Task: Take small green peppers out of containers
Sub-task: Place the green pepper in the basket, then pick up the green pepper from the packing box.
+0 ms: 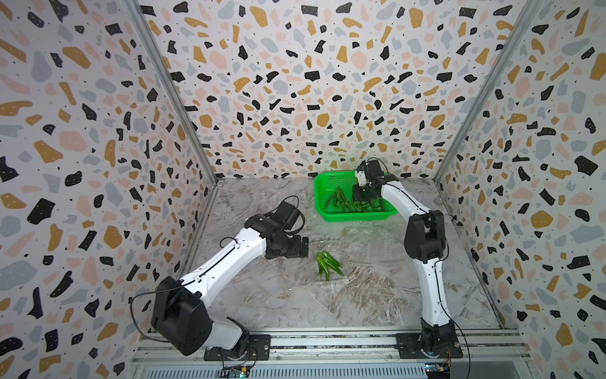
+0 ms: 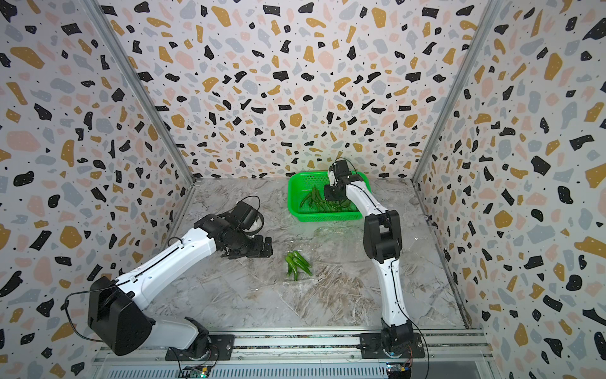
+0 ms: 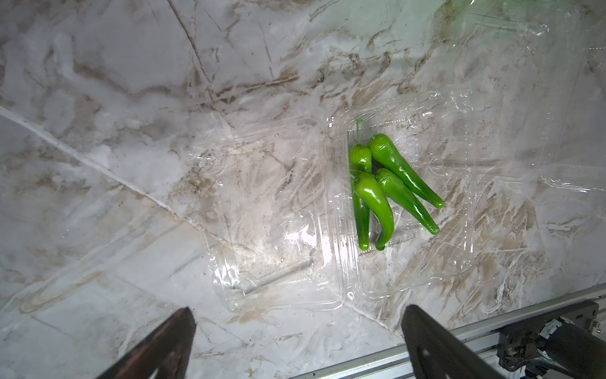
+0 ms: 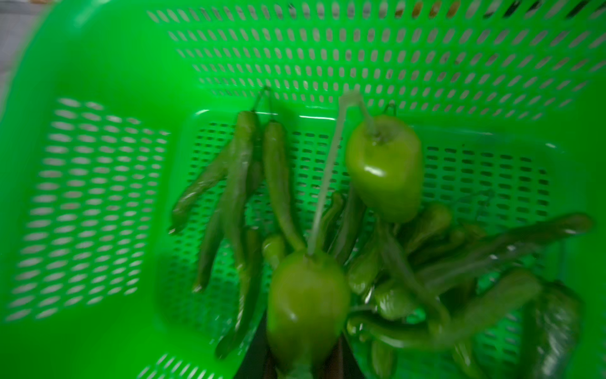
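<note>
Over the green basket at the back of the bench, the right claw is closed narrowly on one held pepper, above the small green peppers heaped inside. Nearer the front, four peppers lie in an open clear container. The left claw hangs near it, spread wide.

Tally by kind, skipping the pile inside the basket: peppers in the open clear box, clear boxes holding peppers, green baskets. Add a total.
Peppers in the clear box: 4
Clear box holding peppers: 1
Green basket: 1
Total: 6
</note>
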Action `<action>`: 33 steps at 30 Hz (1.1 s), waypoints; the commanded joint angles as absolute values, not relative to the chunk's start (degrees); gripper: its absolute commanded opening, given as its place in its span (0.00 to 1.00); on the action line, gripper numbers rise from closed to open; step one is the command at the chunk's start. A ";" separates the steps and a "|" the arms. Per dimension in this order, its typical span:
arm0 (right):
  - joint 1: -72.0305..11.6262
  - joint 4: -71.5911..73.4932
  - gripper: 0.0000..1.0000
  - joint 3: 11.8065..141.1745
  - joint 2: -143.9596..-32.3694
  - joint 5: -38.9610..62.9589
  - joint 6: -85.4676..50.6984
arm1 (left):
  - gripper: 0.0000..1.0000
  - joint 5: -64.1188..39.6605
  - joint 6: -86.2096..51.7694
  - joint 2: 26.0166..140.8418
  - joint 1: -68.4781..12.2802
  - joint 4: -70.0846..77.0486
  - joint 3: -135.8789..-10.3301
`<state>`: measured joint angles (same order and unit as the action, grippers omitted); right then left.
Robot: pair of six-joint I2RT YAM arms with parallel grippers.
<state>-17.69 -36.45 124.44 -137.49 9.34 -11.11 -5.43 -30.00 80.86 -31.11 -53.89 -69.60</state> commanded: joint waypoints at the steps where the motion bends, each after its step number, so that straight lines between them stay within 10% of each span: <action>1: -17.54 -40.75 0.36 132.87 -139.86 6.94 -10.88 | 1.00 -5.63 -29.27 81.19 -30.70 -54.13 -72.10; 7: -17.31 -43.32 0.71 137.17 -134.28 3.43 -10.70 | 0.99 -5.45 -29.51 81.13 -30.67 -54.26 -73.58; 33: -44.31 -38.38 0.66 78.38 -96.80 17.05 -11.03 | 0.99 0.34 -31.48 76.52 -30.20 -57.78 -75.75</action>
<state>-42.98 -42.63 79.44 -98.35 15.88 -10.35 -2.72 -31.31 79.07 -30.79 -54.92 -74.74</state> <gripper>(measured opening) 0.666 0.990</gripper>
